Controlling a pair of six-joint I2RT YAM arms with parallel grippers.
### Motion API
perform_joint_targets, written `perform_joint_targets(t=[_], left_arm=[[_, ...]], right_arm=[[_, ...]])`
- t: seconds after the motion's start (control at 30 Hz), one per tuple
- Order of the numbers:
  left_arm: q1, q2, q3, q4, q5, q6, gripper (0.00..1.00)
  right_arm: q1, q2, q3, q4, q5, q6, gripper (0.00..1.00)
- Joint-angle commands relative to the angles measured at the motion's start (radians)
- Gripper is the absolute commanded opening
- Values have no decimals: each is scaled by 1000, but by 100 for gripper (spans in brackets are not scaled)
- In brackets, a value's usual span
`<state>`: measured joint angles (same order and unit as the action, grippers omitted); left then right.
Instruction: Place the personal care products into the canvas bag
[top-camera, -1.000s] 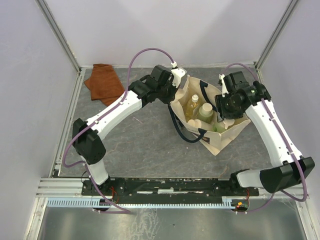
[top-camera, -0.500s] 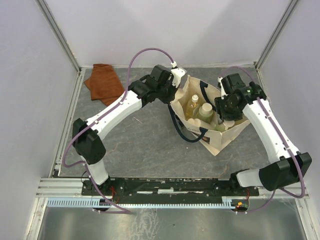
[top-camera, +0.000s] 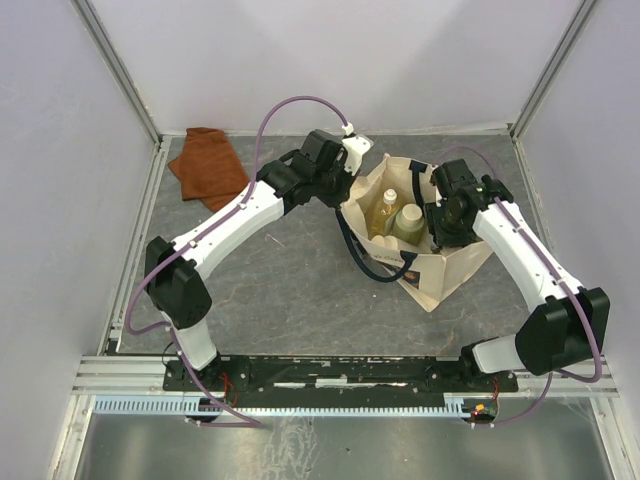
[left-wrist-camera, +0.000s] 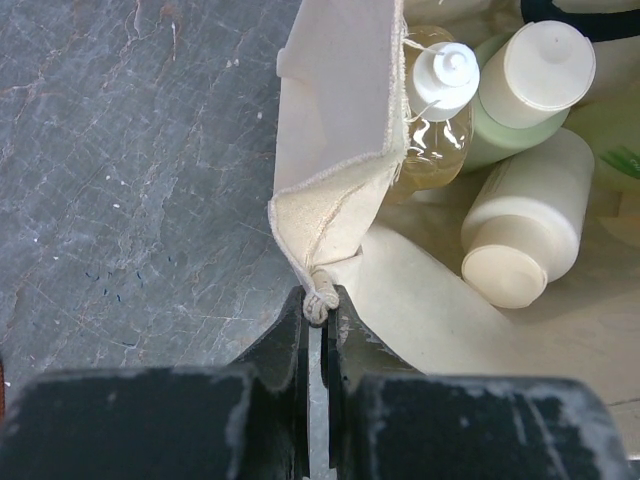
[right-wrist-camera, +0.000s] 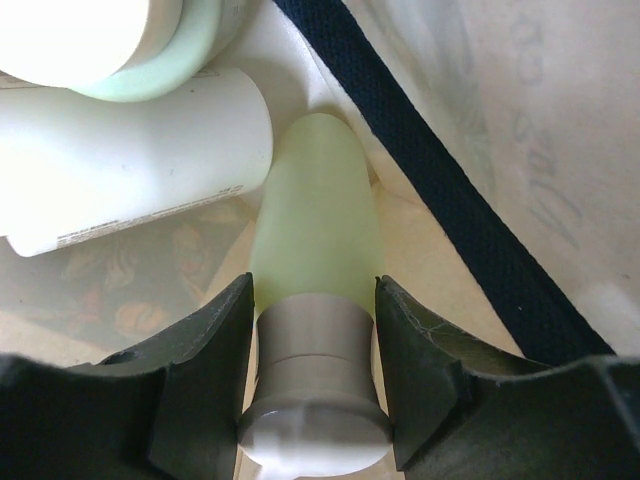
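The canvas bag (top-camera: 443, 282) stands open at mid-table. My left gripper (top-camera: 352, 172) is shut on the bag's rim corner (left-wrist-camera: 318, 300) and holds the mouth open. Inside are the amber bottle (left-wrist-camera: 437, 140), a pale green cream-capped bottle (left-wrist-camera: 545, 72) and the cream-white bottle (left-wrist-camera: 525, 230). My right gripper (top-camera: 441, 234) is inside the bag mouth, shut on the second pale green bottle (right-wrist-camera: 315, 200) at its cap end. Its tip points down between the cream-white bottle (right-wrist-camera: 140, 160) and the navy handle (right-wrist-camera: 430, 170).
The rust-brown folded cloth (top-camera: 207, 163) lies at the back left corner. A navy handle loop (top-camera: 362, 262) hangs over the bag's near left side. Metal frame rails border the grey slate table (top-camera: 290, 290).
My right gripper has moved left and down into the bag mouth, carrying the pale green bottle. My left gripper has kept its hold on the rim.
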<state>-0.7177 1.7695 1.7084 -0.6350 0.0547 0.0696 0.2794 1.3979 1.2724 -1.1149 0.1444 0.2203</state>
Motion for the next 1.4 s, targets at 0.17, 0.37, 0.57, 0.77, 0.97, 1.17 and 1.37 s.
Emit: perform_joint_targets(t=[0.17,0.37,0.57,0.77,0.97,1.17,1.37], left_arm=[[6,-15,53,-17,-6,28,3],[7,-11,56,-17,-6,24,3],[6,-21,55,-18,-11,25,4],[6,-39,60,-20,-31,27,3],[8,-52,99,-67,-55,31,3],[8,-64,123,-81,-64,35,3],[7,-66,137,-101,-80,38,3]], right_arm=[[5,-7,-89,32,-37,26,1],[4,-10,-100,19,-48,31,30],[4,-56,-5,-61,-27,28,72],[4,-64,191,-170,-12,15,74],[4,-31,436,-268,-9,0,74],[4,36,599,-266,0,-34,76],[3,127,694,-187,37,-82,78]])
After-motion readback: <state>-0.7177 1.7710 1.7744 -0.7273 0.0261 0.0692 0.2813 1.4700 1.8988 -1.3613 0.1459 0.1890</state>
